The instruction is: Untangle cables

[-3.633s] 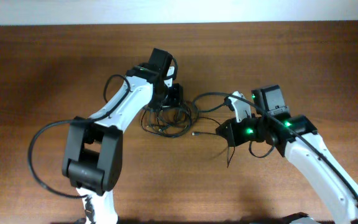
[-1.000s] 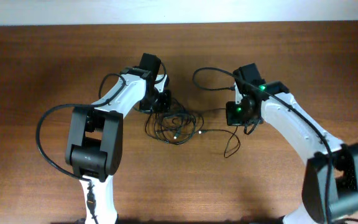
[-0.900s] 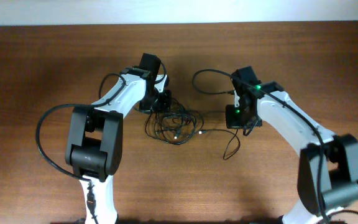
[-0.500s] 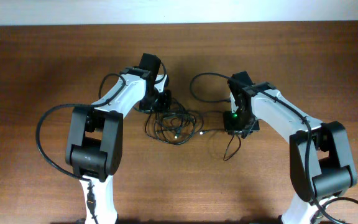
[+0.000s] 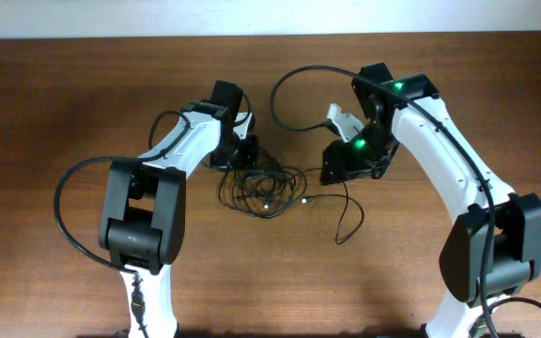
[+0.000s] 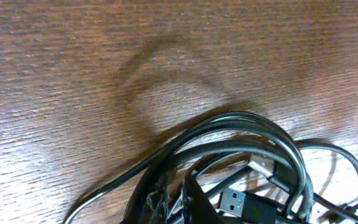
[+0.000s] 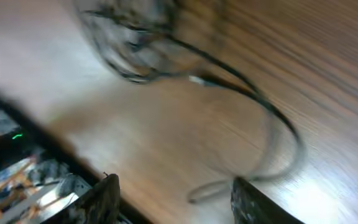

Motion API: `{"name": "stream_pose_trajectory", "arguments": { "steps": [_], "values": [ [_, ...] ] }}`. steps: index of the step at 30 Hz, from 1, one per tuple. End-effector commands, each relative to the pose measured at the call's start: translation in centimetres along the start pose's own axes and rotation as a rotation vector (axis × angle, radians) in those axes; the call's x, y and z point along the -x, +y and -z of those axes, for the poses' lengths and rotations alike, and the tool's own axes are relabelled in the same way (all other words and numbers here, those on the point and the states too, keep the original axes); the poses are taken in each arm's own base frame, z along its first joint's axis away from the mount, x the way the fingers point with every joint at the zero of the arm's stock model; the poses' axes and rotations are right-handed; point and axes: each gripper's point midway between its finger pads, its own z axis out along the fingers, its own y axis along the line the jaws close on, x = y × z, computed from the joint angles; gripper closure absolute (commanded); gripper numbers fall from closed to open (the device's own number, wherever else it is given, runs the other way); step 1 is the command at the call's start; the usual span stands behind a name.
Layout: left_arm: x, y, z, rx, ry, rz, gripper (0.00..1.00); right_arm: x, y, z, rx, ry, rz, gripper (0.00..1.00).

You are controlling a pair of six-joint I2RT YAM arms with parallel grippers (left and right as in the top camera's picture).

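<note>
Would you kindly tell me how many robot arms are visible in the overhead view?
2. The left arm reaches from the lower left to the cables' upper-left edge; the right arm arches from the lower right to just right of them. None appears hidden.

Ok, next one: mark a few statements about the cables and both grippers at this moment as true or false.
The right gripper is open and holds nothing. True.
The cables lie in separate straight lines. False: they sit in one looped tangle.
A silvery plug shows in the left wrist view. True.
The left gripper is far from the cables. False: it is right at the edge of the tangle.
</note>
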Motion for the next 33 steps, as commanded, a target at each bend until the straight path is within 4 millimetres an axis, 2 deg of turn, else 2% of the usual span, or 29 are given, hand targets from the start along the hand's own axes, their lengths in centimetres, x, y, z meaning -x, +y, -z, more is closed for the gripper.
{"name": "stream_pose_trajectory", "arguments": {
  "steps": [1,6,7,9,15,16,20,26,33],
  "values": [
    [0.1,0.7,-0.7,0.028,0.007,0.001,0.89,0.2,3.6,-0.8,0.228,-0.038,0.121,0.42],
    [0.1,0.8,-0.6,0.029,0.006,0.010,0.89,0.2,5.6,-4.8,0.324,-0.065,0.214,0.43],
    [0.1,0.8,-0.7,0.031,0.006,0.021,0.89,0.5,6.2,-6.2,0.327,-0.087,0.268,0.44],
    [0.1,0.7,-0.7,0.028,0.007,0.024,0.89,1.0,7.2,-7.5,0.326,-0.116,0.341,0.45],
    [-0.1,0.6,-0.7,0.029,0.012,0.020,0.90,2.6,9.4,-10.3,0.269,-0.205,0.529,0.55],
    [-0.1,0.7,-0.7,0.031,0.011,0.021,0.90,3.2,9.5,-10.7,0.230,-0.225,0.559,0.62],
    [0.0,0.7,-0.7,0.032,0.011,0.022,0.90,4.2,9.2,-11.1,0.151,-0.256,0.593,0.72],
    [0.1,1.4,-0.7,0.069,0.002,0.045,0.92,4.4,8.8,-11.8,0.145,-0.250,0.588,0.71],
    [0.1,1.4,-0.6,0.069,0.003,0.045,0.90,3.9,6.9,-15.0,0.148,-0.183,0.546,0.72]
  ]
}}
